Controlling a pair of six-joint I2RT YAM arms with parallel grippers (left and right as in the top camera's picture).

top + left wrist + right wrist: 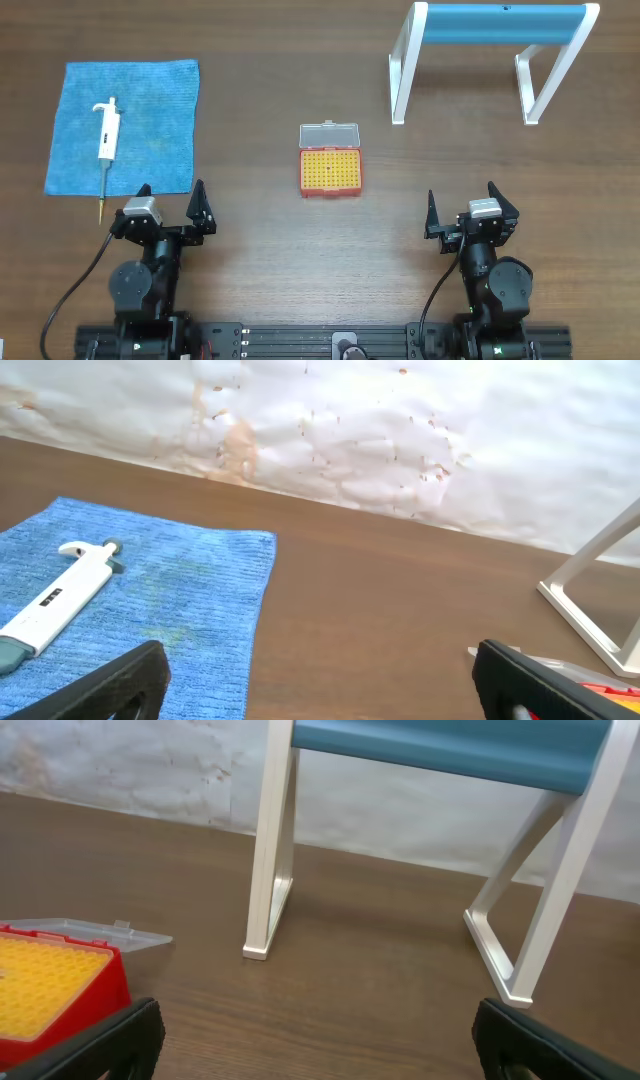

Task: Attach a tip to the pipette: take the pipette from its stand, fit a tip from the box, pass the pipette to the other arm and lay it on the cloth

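Observation:
A white pipette (106,133) lies on the blue cloth (150,110) at the left, a yellow tip (101,208) on its end pointing off the cloth's near edge. In the left wrist view the pipette (55,600) rests on the cloth (190,600). The red tip box (330,171) with yellow tips sits mid-table, lid folded back; the right wrist view shows its corner (60,985). The white and blue stand (495,45) is at the back right, with nothing on it. My left gripper (170,203) stands open near the cloth's near edge. My right gripper (462,205) is open, holding nothing.
The stand's white legs (268,870) rise ahead of the right gripper. A pale wall (400,430) runs behind the brown table. Bare wood lies between the cloth and the tip box, and between the box and the stand.

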